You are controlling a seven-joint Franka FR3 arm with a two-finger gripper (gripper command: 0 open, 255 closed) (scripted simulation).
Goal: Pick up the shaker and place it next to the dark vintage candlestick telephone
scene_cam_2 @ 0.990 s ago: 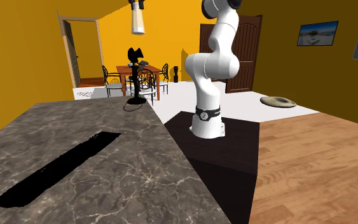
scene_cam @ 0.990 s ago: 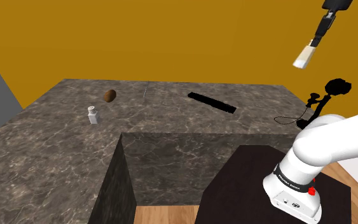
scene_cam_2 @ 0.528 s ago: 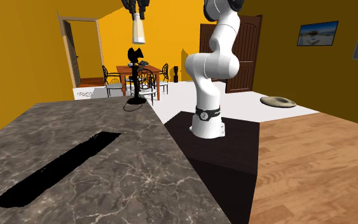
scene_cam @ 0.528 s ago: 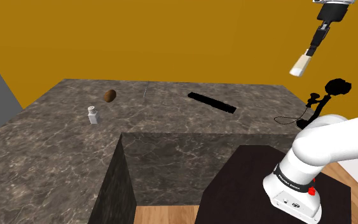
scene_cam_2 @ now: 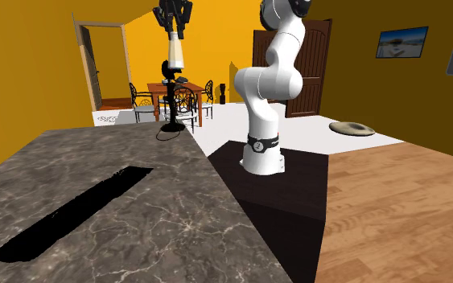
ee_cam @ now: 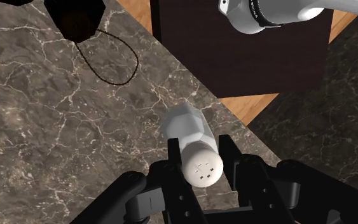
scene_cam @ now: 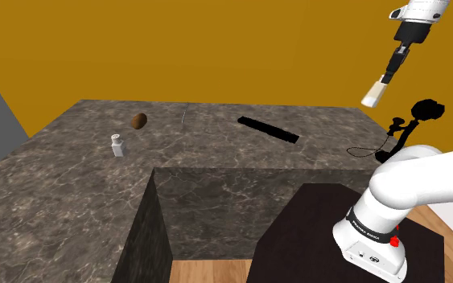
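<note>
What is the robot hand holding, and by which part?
A pale shaker; the gripper clasps it near its top end, the one with the holes.

two pale containers: one shaker (scene_cam: 375, 92) at two o'clock in the shoulder view, and one small capped jar (scene_cam: 118, 145) at nine o'clock. one brown lump (scene_cam: 139, 121). one black candlestick telephone (scene_cam: 413, 120). one flat black strip (scene_cam: 269, 129).

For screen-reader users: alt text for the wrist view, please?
The black pincer clasps a white shaker, holed cap toward the camera, above a dark marbled counter where a black telephone with looped cord stands.
</note>
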